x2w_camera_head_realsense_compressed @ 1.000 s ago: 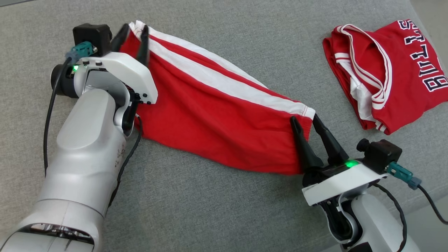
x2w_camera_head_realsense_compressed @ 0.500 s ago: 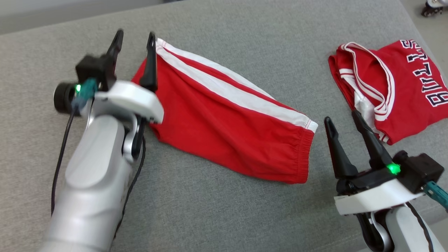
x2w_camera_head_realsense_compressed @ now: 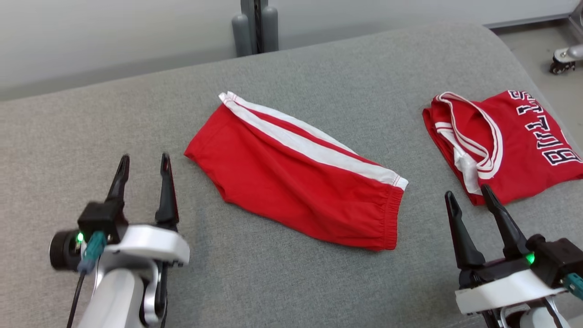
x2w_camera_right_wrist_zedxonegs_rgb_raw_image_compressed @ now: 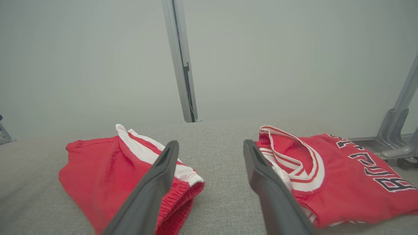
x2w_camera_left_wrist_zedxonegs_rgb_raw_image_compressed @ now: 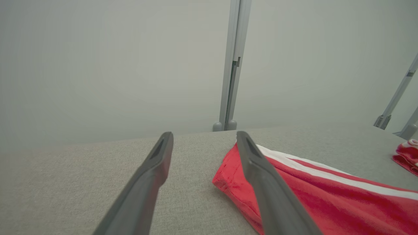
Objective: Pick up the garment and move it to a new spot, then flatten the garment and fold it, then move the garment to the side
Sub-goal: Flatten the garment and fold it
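Red shorts point(x2w_camera_head_realsense_compressed: 296, 182), folded, lying flat; left gripper point(x2w_camera_head_realsense_compressed: 144, 157) and right gripper point(x2w_camera_head_realsense_compressed: 468, 191) both spread, empty; move aside seemingly outstanding.

- the light is bright and soft all over, with no glare on the grey cloth top point(x2w_camera_head_realsense_compressed: 319, 282).
- shadows are faint, just a thin dark line under the edge of the red shorts point(x2w_camera_head_realsense_compressed: 296, 182).
- in the head view the left gripper point(x2w_camera_head_realsense_compressed: 144, 156) looks a little smeary, and the right gripper point(x2w_camera_head_realsense_compressed: 467, 190) looks sharper.
- a small green light point(x2w_camera_head_realsense_compressed: 529, 258) glows by the right gripper.
- in the wrist views the near fingers point(x2w_camera_left_wrist_zedxonegs_rgb_raw_image_compressed: 147, 182) are a bit fuzzy and the wall point(x2w_camera_left_wrist_zedxonegs_rgb_raw_image_compressed: 98, 65) is pale and hazy.
- the post point(x2w_camera_right_wrist_zedxonegs_rgb_raw_image_compressed: 405, 98) at the edge leans over.
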Robot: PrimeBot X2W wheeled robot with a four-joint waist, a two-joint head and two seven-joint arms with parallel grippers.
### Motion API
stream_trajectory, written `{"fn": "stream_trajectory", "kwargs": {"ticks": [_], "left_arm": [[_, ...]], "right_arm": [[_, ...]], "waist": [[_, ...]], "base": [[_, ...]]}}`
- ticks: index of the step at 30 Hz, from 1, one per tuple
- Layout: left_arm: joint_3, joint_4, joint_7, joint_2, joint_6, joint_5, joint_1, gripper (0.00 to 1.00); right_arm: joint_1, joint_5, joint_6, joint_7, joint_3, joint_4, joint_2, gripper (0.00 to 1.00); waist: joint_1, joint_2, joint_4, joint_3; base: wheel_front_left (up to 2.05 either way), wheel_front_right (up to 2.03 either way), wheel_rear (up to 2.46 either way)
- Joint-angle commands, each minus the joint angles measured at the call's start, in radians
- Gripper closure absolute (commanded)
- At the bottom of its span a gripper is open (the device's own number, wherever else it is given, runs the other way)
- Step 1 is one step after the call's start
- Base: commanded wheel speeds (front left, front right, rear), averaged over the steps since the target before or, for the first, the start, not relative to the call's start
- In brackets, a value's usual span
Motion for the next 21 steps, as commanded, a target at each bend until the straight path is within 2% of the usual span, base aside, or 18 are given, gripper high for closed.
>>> {"fn": "stream_trajectory", "kwargs": {"ticks": [1, 11, 21], "left_arm": [[0.004, -0.016, 0.003, 0.009, 0.006, 0.001, 0.025, 0.00], [0.009, -0.134, 0.060, 0.056, 0.027, -0.006, 0.164, 0.00], [-0.003, -0.154, 0.089, 0.065, 0.035, -0.005, 0.155, 0.00]], "right_arm": [[0.012, -0.007, 0.000, -0.004, -0.010, 0.006, -0.003, 0.00], [0.070, -0.021, 0.000, -0.004, -0.046, 0.002, -0.002, 0.00], [0.070, -0.024, 0.000, -0.003, -0.061, -0.002, 0.009, 0.00]], "waist": [[0.0000, 0.0000, 0.003, -0.017], [0.0000, 0.0000, 0.019, -0.056], [0.0000, 0.0000, 0.024, -0.048]], "base": [[0.00, 0.00, 0.00], [0.00, 0.00, 0.00], [0.00, 0.00, 0.00]]}}
